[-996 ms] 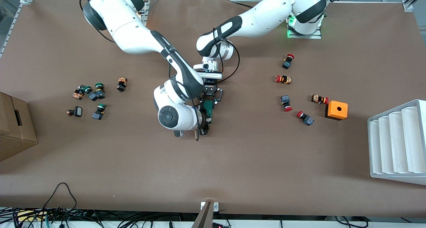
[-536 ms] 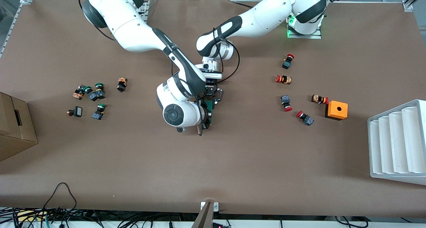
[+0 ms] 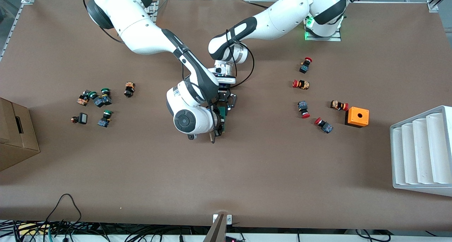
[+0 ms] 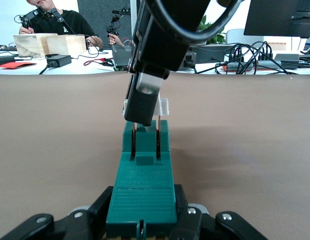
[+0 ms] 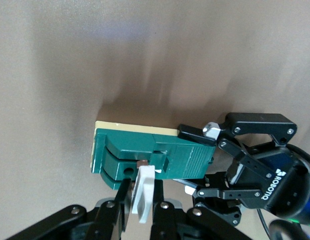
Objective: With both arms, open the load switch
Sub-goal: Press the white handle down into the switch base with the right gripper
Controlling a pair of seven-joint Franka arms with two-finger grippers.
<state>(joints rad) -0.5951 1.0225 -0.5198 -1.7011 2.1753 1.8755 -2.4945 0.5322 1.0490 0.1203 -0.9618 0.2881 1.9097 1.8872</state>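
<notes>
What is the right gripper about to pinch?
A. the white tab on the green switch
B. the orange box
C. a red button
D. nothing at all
A: in the right wrist view the right gripper is still part open around the white tab of the switch, while the left gripper clamps the switch's green body.

From my station I see a brown tabletop [image 3: 275,171] framed by aluminium rails [image 3: 434,1], with tangled black cables [image 3: 60,228] along its near edge. In the left wrist view there is a white desk [image 4: 70,67] crowded with cables, a dark monitor [image 4: 280,17], and a seated person in black [image 4: 60,22] against a pale wall.
</notes>
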